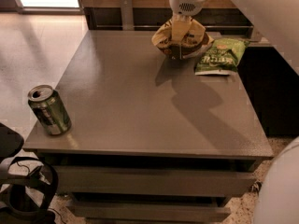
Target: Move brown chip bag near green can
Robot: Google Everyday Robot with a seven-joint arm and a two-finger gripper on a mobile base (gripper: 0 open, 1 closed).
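The brown chip bag, dark brown and cream-yellow, hangs in my gripper above the far part of the table, with its shadow on the tabletop below. The gripper comes down from the top of the view and is shut on the bag's middle. The green can, with a silver top and a dark label band, stands upright at the table's near left corner, far from the bag.
A smaller green chip bag lies on the grey table just right of the held bag. My white arm fills the upper right and lower right. Black gear sits on the floor at lower left.
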